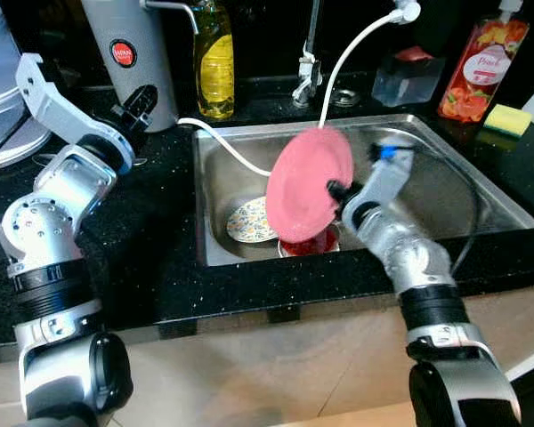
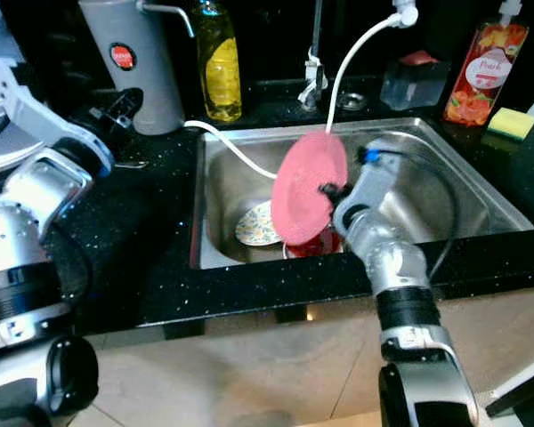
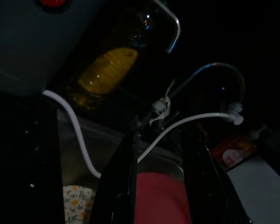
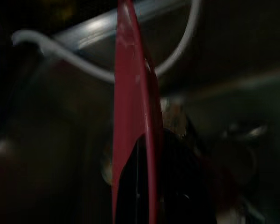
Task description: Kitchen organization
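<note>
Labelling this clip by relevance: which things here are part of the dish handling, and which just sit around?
In play: pink plate gripped by right end effector; floral plate; red dish; sink.

Lying about: yellow bottle, grey kettle, white hose, soap bottle, sponge.

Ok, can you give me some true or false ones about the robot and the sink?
1. The right gripper holds a pink plate on edge over the sink. True.
2. The sink has nothing else in it. False: a flowery plate and a red dish lie at the bottom.
3. A yellow sponge sits on the counter's far right corner. True.
4. The left gripper holds the yellow bottle. False: its jaws are open and holding nothing.
</note>
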Tool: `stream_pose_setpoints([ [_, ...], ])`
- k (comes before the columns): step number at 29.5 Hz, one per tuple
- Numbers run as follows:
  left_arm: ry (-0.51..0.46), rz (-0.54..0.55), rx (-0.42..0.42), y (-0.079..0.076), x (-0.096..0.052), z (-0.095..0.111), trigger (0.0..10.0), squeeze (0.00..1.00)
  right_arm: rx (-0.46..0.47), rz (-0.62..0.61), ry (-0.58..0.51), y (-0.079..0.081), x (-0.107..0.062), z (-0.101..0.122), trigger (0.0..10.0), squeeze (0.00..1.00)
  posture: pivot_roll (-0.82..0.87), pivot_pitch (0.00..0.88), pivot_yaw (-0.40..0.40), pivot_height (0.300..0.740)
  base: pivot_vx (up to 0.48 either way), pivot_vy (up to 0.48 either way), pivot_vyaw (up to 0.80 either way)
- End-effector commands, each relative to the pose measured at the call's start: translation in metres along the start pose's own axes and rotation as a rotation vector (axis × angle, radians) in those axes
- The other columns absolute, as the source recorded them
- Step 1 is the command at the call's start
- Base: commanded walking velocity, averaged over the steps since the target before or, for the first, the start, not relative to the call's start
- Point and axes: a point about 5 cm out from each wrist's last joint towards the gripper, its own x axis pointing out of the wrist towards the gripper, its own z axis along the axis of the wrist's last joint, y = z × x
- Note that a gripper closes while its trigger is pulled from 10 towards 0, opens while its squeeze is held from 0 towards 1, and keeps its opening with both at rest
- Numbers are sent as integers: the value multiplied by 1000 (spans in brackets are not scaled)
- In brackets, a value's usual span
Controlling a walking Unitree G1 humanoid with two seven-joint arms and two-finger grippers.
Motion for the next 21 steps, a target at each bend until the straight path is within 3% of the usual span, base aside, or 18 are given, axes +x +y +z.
stream_pose_setpoints([
  [1, 15, 22, 3, 5, -1, -3, 10000, 0, -7, 2, 46, 1, 3, -16, 10000, 0, -76, 137, 37, 740, 0, 0, 0],
  [6, 19, 24, -12, 6, -2, -5, 10000, 0, 43, -11, 80, 0, 7, -27, 10000, 0, -74, 146, 37, 740, 0, 0, 0],
  [7, 21, 25, -12, 6, -2, -5, 10000, 0, 48, -17, 80, -1, 8, -27, 10000, 447, -74, 147, 36, 740, 0, 0, 0],
  [8, 23, 26, -12, 7, -2, -6, 10000, 0, 55, -20, 73, -2, 8, -25, 10000, 1000, -71, 147, 35, 740, 0, 0, 0],
  [12, 28, 30, -11, 8, -3, -7, 10000, 0, 70, -11, 30, -3, 10, -17, 10000, 1000, -70, 146, 33, 740, 0, 0, 0],
  [13, 32, 32, -9, 8, -3, -8, 10000, 0, 61, 29, -96, 1, 8, 3, 10000, 1000, -70, 146, 33, 740, 0, 0, 0],
  [15, 33, 33, -8, 8, -3, -9, 10000, 0, 59, 51, -149, 3, 7, 12, 10000, 1000, -71, 148, 32, 740, 0, 0, 0],
  [16, 34, 34, -4, 9, -3, -9, 10000, 0, 49, 94, -281, 9, 1, 33, 10000, 1000, -72, 148, 32, 740, 0, 0, 0],
  [17, 36, 38, 5, 10, -3, -10, 10000, 0, 56, 118, -358, 12, -4, 47, 10000, 298, -75, 149, 34, 740, 0, 0, 0],
  [18, 36, 38, 5, 10, -3, -10, 10000, 0, 56, 118, -358, 12, -4, 47, 10000, 298, -75, 149, 34, 740, 0, 0, 0],
  [19, 41, 53, 31, 12, -2, -11, 10000, 0, 52, 162, -499, 18, -16, 71, 10000, 0, -76, 152, 36, 740, 0, 0, 0],
  [21, 46, 65, 64, 13, -2, -12, 10000, 0, 53, 190, -551, 22, -23, 81, 10000, 0, -76, 152, 36, 740, 0, 0, 0],
])
